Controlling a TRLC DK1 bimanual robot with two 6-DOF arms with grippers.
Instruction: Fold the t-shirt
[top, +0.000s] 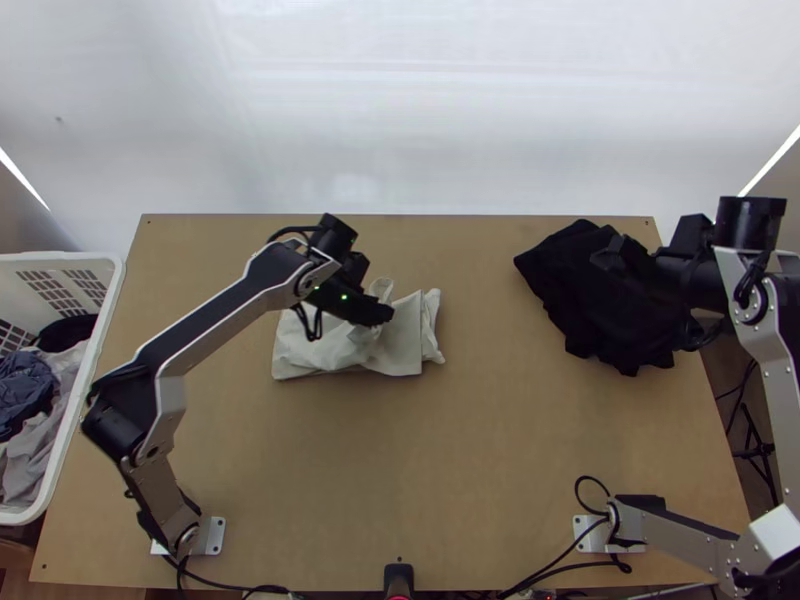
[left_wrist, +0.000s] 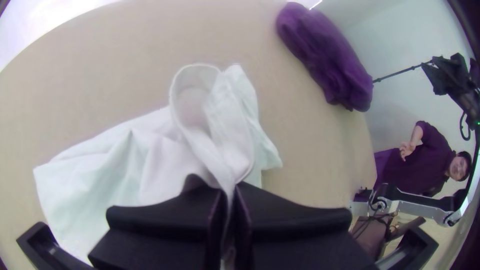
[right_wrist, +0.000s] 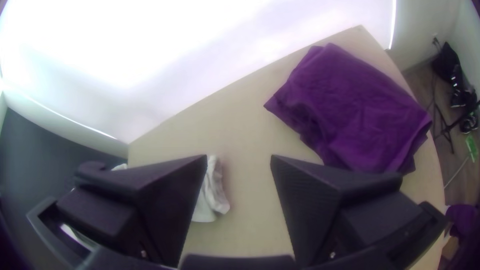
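Observation:
A white t-shirt (top: 398, 335) lies in a compact, partly folded bundle left of the table's middle. Over it is my left gripper (top: 378, 318). In the left wrist view, my left gripper (left_wrist: 229, 200) is shut on a raised, pinched fold of the white t-shirt (left_wrist: 145, 160), with a loop of cloth standing up beyond the fingers. My right gripper (top: 608, 255) is above the dark cloth at the right. In the right wrist view, my right gripper (right_wrist: 239, 165) stands open with nothing held, and an edge of the white t-shirt (right_wrist: 214, 195) shows past one finger.
A dark cloth (top: 590, 310), purple in the wrist views, lies loosely folded at the table's back right. A white laundry basket (top: 112, 290) holding clothes stands at the left edge. Bare wood (top: 400, 460) spans the front middle between the arms' bases.

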